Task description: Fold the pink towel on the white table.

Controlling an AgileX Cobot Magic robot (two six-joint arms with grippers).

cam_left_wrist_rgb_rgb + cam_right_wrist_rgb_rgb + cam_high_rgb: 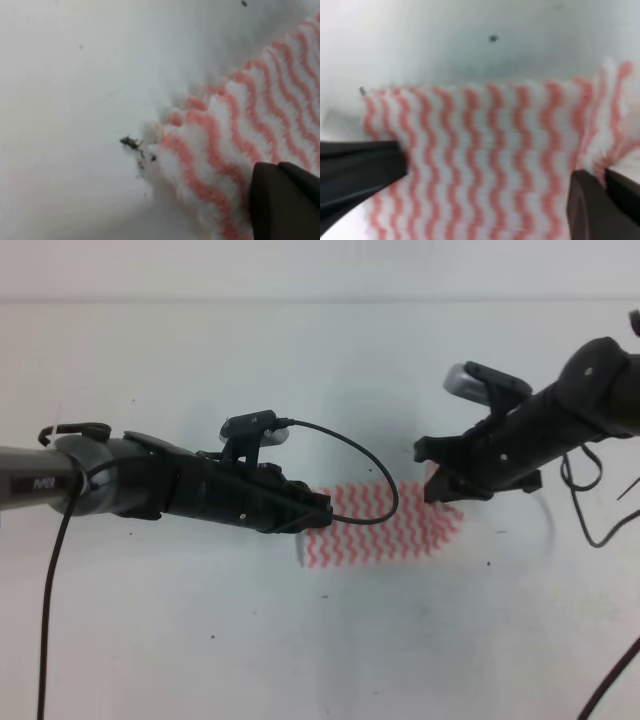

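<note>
The pink towel (pixel 385 525), with pink and white wavy stripes, lies flat on the white table (pixel 300 640) between the two arms. My left gripper (pixel 318 512) is at the towel's left edge. In the left wrist view only one dark finger (pixel 285 200) shows, resting over the towel's corner (pixel 240 125), and nothing is pinched. My right gripper (pixel 440 485) is over the towel's right end. It (pixel 490 167) is closed, its fingers pinching the towel's right edge. The cloth edge by the fingers looks slightly raised.
A black cable (pixel 360 455) loops from the left arm's camera over the towel's left part. More cables (pixel 585 505) hang by the right arm. Small dark specks (pixel 131 142) dot the table near the towel's corner.
</note>
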